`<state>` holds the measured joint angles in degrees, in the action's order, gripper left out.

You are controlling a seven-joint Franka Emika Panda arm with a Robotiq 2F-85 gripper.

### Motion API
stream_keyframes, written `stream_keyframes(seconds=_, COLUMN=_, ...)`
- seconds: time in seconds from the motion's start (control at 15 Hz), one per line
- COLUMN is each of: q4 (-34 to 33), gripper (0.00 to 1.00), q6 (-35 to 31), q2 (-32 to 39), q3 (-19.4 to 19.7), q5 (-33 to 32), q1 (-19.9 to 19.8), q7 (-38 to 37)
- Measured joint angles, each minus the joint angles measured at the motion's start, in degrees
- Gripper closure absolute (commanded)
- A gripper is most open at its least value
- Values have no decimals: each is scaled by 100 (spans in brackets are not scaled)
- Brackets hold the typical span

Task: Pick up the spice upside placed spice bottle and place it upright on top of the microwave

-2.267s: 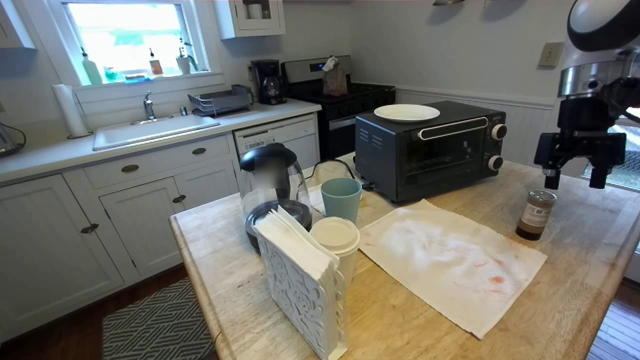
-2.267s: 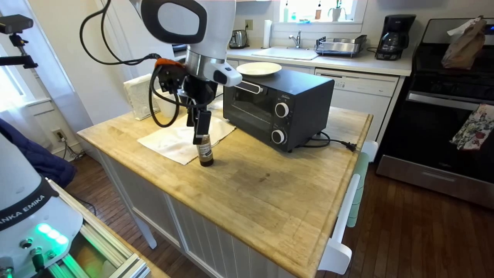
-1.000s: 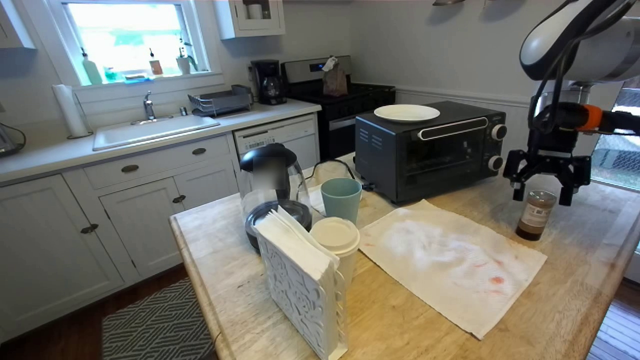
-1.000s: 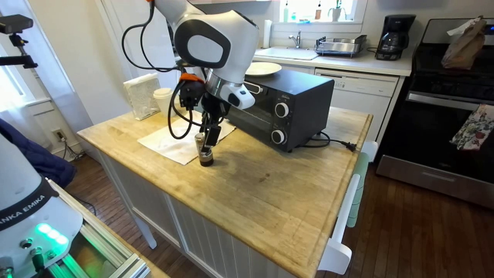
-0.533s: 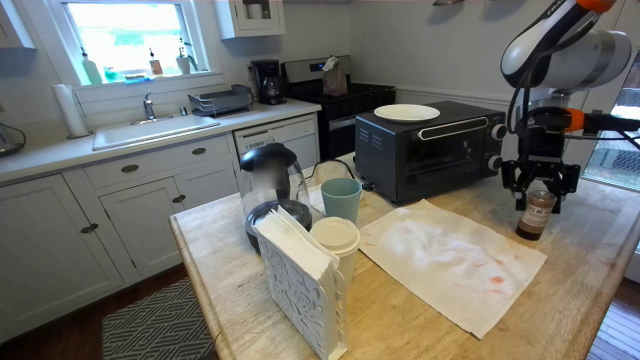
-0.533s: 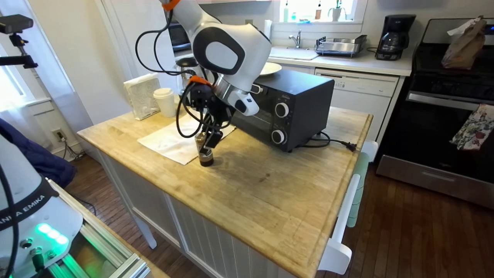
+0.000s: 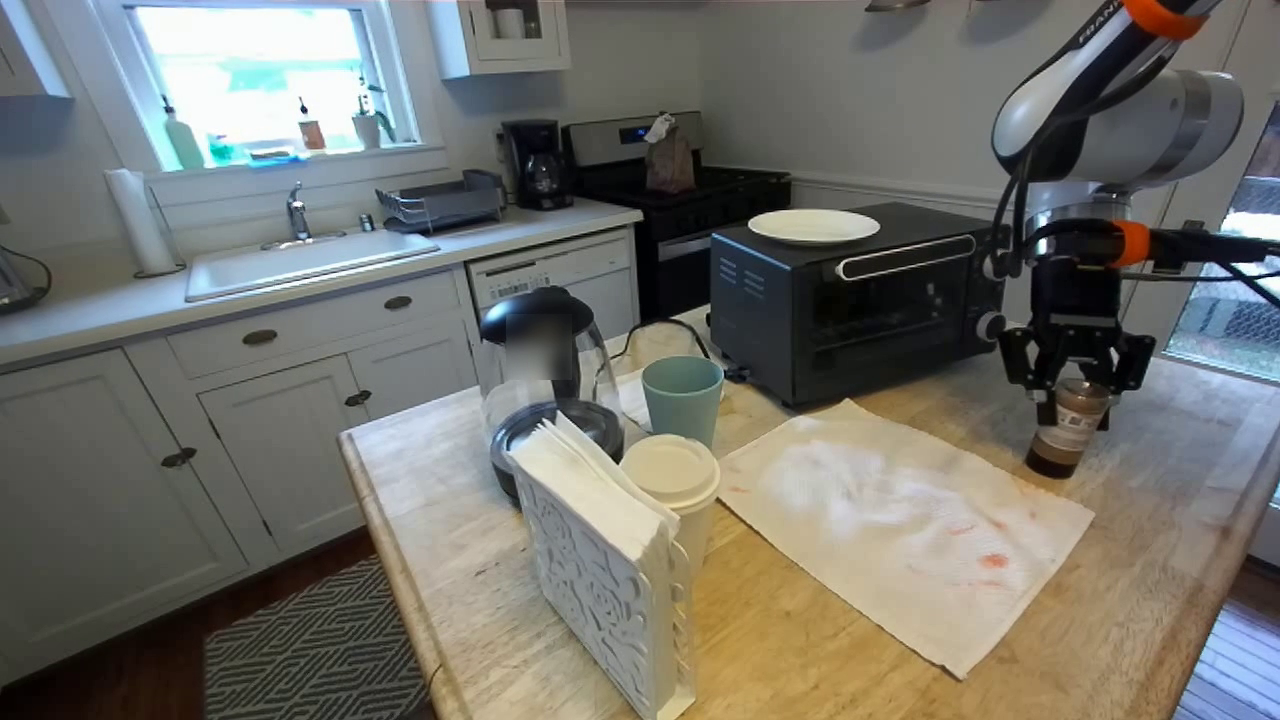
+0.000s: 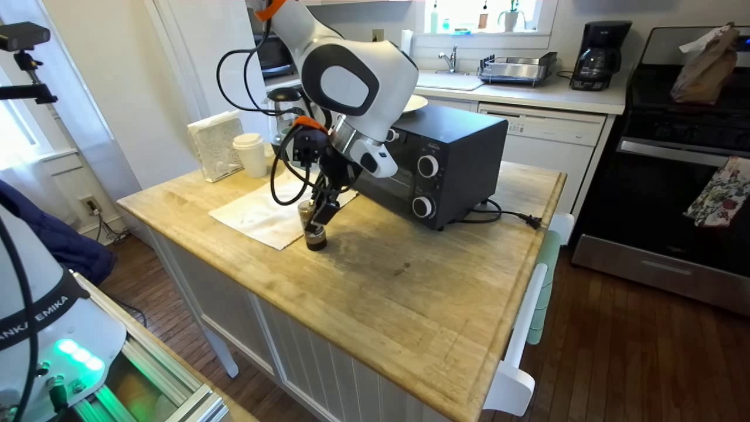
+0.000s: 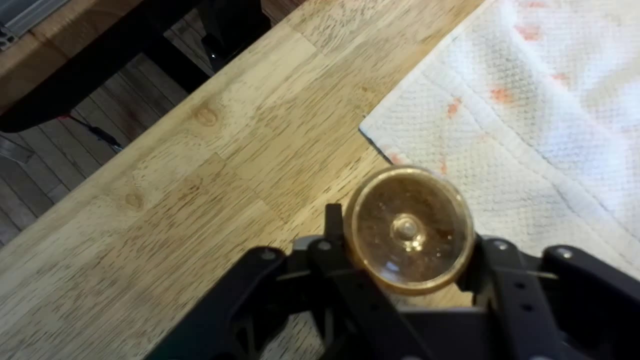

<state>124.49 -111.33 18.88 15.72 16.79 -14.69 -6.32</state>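
The spice bottle is upside down, its clear glass base facing up in the wrist view and its dark end down at the table. My gripper has its black fingers closed around the bottle's glass, one on each side. In an exterior view the bottle leans very slightly, and whether its lower end touches the wood I cannot tell. Behind the gripper stands the microwave, a black box with a silver handle and two knobs. A white plate lies on part of its top.
A stained white cloth lies beside the bottle. Farther along the table are a teal mug, a lidded cup, a glass kettle and a napkin holder. The microwave's cord trails on the tabletop.
The gripper has come down around the bottle, and its jaws have closed from wide apart onto the glass. The bottle has shifted a little and sits slightly tilted compared with before.
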Motion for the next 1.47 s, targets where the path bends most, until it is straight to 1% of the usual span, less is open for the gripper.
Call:
stream_keyframes(seconds=0.13, q4=172, gripper=77, q6=-356, q2=-151, q3=0, q5=0, q1=21, q7=-289)
stream_keyframes(seconds=0.4, q4=759, gripper=77, q6=-1337, q2=-598, q3=-24, q5=135, q1=96, q7=-813)
stream_keyframes(seconds=0.67, q4=1490, gripper=77, q6=-2743, q2=-1067, q3=-91, q5=144, q1=283, q7=-1516)
stream_keyframes(seconds=0.87, q4=1934, gripper=77, q6=-3715, q2=-1264, q3=-118, q5=67, q1=438, q7=-2084)
stream_keyframes(seconds=0.93, q4=2039, gripper=77, q6=-3999, q2=-1288, q3=-122, q5=-33, q1=481, q7=-2275)
stream_keyframes(seconds=1.07, q4=2202, gripper=77, q6=-4583, q2=-1280, q3=-120, q5=-461, q1=563, q7=-2840)
stream_keyframes(seconds=1.2, q4=2308, gripper=77, q6=-5052, q2=-1227, q3=-64, q5=-1024, q1=643, q7=-3484)
stream_keyframes(seconds=1.33, q4=2373, gripper=77, q6=-5364, q2=-1175, q3=96, q5=-1656, q1=764, q7=-4147)
stream_keyframes(seconds=1.4, q4=2379, gripper=27, q6=-5432, q2=-1152, q3=186, q5=-1932, q1=829, q7=-4426)
stream_keyframes(seconds=1.47, q4=2379, gripper=26, q6=-5457, q2=-1138, q3=253, q5=-2116, q1=882, q7=-4615)
